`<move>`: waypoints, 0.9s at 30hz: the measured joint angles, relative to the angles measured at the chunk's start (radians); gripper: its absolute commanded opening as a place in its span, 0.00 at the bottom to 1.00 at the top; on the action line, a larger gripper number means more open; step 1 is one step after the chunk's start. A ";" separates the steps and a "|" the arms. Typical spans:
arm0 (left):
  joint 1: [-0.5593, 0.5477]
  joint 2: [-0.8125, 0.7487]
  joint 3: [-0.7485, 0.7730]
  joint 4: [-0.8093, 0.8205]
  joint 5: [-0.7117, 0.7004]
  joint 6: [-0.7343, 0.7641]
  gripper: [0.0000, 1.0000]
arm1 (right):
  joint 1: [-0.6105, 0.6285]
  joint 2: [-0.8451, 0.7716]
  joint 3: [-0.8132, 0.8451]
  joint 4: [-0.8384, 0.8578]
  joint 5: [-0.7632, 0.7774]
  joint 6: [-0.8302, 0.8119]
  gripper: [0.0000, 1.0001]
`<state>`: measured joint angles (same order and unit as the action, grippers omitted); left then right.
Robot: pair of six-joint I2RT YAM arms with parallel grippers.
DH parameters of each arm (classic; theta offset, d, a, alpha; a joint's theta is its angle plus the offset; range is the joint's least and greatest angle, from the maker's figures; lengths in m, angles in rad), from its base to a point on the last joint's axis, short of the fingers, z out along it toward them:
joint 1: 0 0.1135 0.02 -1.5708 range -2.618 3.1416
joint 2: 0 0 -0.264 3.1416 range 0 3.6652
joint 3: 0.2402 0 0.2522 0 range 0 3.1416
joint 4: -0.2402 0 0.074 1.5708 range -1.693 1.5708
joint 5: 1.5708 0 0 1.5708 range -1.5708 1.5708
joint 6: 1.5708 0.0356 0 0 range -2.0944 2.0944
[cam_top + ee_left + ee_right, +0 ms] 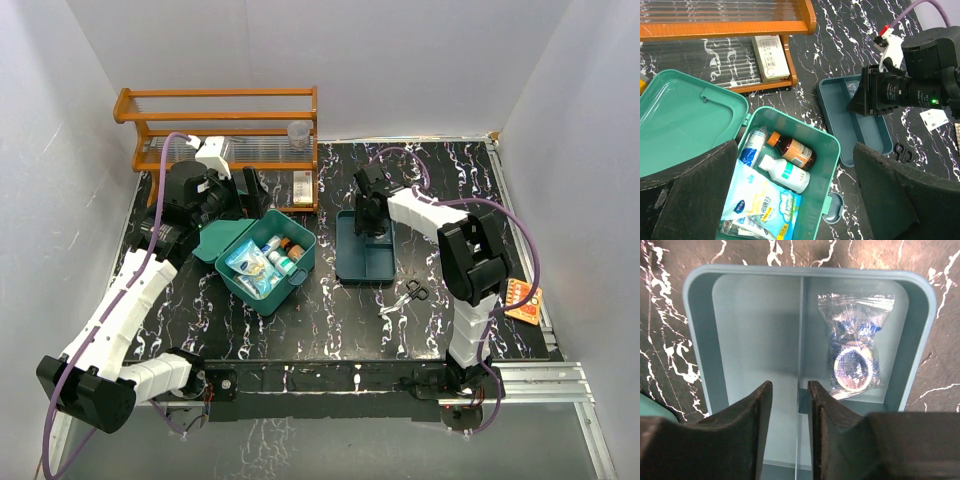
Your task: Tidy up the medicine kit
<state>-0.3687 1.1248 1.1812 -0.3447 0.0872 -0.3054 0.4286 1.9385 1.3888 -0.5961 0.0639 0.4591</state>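
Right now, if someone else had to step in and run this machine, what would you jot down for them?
Grippers: the left gripper is wide open and empty, above the open medicine kit. The right gripper has its jaws slightly apart, holding nothing, low over the divided tray.
Done: brown bottle, white bottle and blue pouch lie in the kit.
Likely left: sealed packet in the tray, scissors and orange packet on the table, box under the wooden rack, lid not yet closed.

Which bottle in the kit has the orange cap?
The brown bottle in the medicine kit; the white bottle beside it has a white cap.
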 measured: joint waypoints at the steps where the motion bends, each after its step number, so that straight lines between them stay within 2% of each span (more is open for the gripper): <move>1: 0.000 0.000 0.000 0.000 0.000 0.000 0.98 | 0.003 0.000 0.010 -0.008 0.006 -0.001 0.39; 7: 0.000 0.000 0.000 -0.001 -0.013 0.003 0.98 | -0.005 -0.045 0.050 -0.050 0.046 0.009 0.49; 13: 0.000 -0.013 -0.005 -0.003 -0.039 0.003 0.98 | -0.074 -0.250 -0.006 -0.063 0.131 0.034 0.68; 17: 0.000 -0.030 -0.010 -0.010 -0.077 0.001 0.98 | -0.188 -0.407 -0.121 -0.060 0.230 0.048 0.69; 21: 0.000 -0.076 -0.056 -0.024 -0.149 -0.013 0.99 | -0.360 -0.471 -0.233 -0.064 0.275 0.077 0.69; 25: 0.000 -0.129 -0.106 -0.073 -0.302 -0.081 0.99 | -0.535 -0.473 -0.318 -0.076 0.286 0.121 0.68; 27: 0.000 -0.146 -0.118 -0.120 -0.394 -0.139 0.99 | -0.607 -0.473 -0.349 -0.085 0.283 0.143 0.63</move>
<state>-0.3687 0.9791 1.0634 -0.4648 -0.3065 -0.4446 -0.1783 1.4658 1.0393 -0.6815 0.3470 0.6022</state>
